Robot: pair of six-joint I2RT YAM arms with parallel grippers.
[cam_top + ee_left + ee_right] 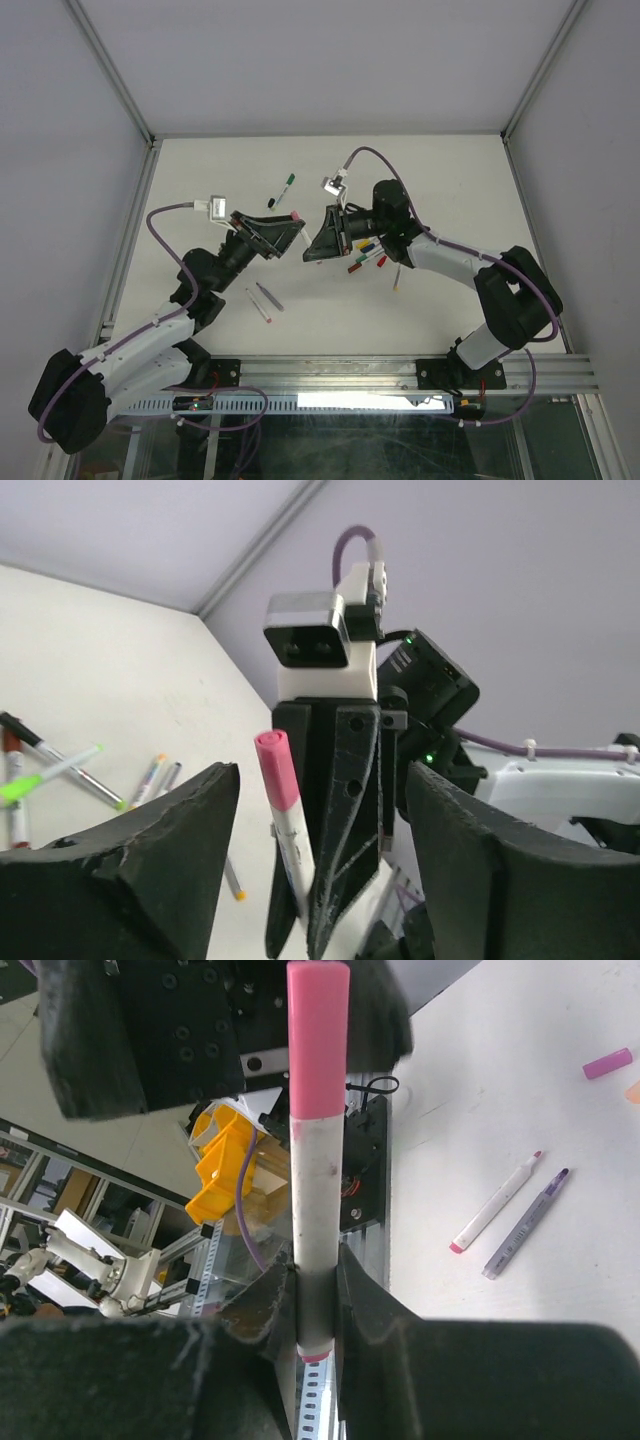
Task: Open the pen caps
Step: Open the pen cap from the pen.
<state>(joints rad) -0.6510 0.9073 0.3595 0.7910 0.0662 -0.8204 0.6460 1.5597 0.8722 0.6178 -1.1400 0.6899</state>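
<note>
My right gripper (318,240) (316,1285) is shut on the grey lower barrel of a white pen (317,1190) and holds it above the table. The pen's pink cap (318,1040) (276,770) (295,215) is on it and points at my left gripper (283,232) (322,790). The left gripper is open, its fingers (170,850) standing wide on either side of the capped end without touching it. A loose purple cap (607,1063) lies on the table.
Several pens with coloured ends lie under and beside the right gripper (366,255) (60,770). A green-ended pen (287,182) lies farther back. A pink-tipped pen (495,1205) and a purple one (526,1223) lie near the front (263,300).
</note>
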